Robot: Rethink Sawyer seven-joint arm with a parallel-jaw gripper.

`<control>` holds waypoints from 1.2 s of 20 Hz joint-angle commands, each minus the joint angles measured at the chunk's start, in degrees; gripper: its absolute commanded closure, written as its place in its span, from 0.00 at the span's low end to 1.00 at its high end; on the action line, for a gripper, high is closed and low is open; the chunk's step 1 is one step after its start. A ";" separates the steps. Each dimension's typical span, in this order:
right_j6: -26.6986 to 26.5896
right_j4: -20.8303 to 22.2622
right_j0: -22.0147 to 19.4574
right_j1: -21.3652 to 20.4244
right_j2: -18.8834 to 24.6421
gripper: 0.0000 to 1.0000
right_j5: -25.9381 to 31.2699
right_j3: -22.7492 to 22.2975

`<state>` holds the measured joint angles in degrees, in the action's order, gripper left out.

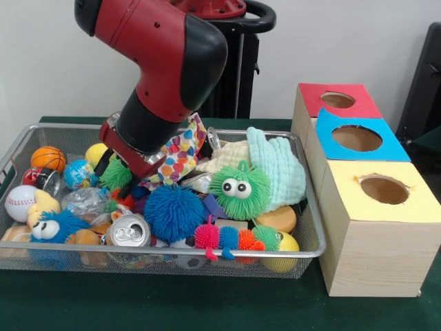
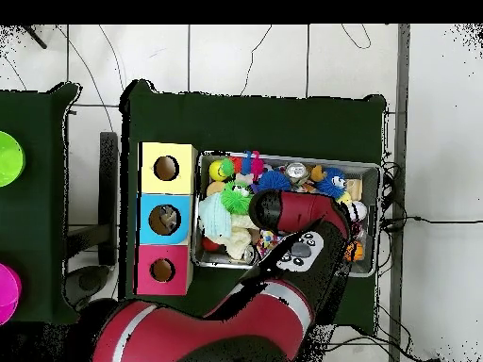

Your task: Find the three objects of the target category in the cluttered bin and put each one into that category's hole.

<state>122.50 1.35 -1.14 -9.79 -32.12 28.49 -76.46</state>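
Observation:
The silver wire mesh bin [image 1: 62, 128] holds a heap of toys, balls, cloths and a can; it also shows in the overhead view [image 2: 375, 191]. The red and black arm reaches down into the bin's left half. My gripper [image 1: 128, 183] is sunk among the toys beside a green spiky ball [image 1: 114, 175], its open fingertips in plain view. In the overhead view the arm covers it. The round hole in the blue-topped box [image 1: 357, 138] stands right of the bin, between the red-topped and yellow-topped boxes; it also shows in the overhead view [image 2: 166, 220].
In the bin lie a green fuzzy toy with eyes [image 1: 239, 188], a blue spiky ball [image 1: 172, 212], a many-coloured caterpillar [image 1: 231, 238], a soda can [image 1: 129, 231], a mint cloth [image 1: 279, 169], a heart-patterned cloth [image 1: 180, 155], a basketball [image 1: 48, 158] and a baseball [image 1: 19, 202].

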 commanded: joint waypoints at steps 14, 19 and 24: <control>13.32 -4.60 -0.13 12.50 -2.07 0.00 -7.23 4.41; 12.07 -3.92 0.39 10.04 -3.90 0.00 -6.17 3.59; 11.16 -3.89 0.14 9.97 -4.58 0.00 -5.72 5.14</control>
<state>122.50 -0.19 -0.80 -2.04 -39.10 24.48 -74.17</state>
